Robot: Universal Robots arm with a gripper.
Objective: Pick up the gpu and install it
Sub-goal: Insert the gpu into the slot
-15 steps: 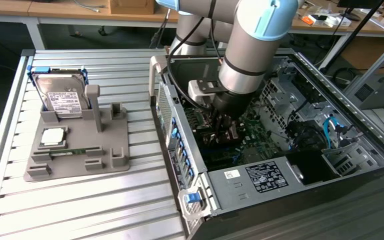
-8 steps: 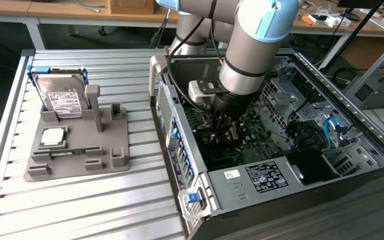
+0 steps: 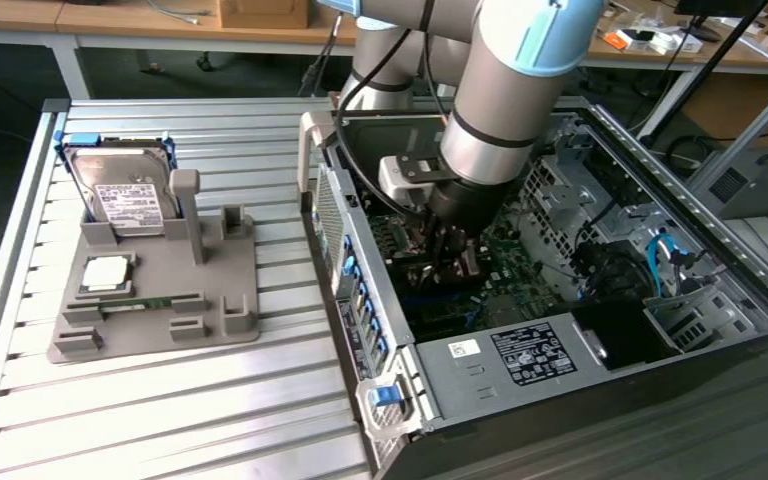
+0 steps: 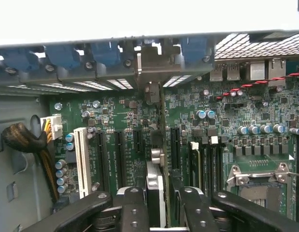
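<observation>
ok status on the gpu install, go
gripper shut on gpu, down inside the pc case. card edge-on over motherboard slots. nothing blocking.

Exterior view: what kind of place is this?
Probably a robotics lab or PC-assembly test cell: an open computer case on a slatted metal table, a gray parts fixture holding a hard drive, and cluttered workbenches behind.

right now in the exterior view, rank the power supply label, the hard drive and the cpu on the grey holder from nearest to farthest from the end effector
1. Power supply label: inside the open case, just toward the view's right of the end effector, which grips the gpu.
2. Hard drive: upright at the grey holder's back, far to the view's left.
3. CPU: flat on the holder; nearly tied with the drive.
</observation>
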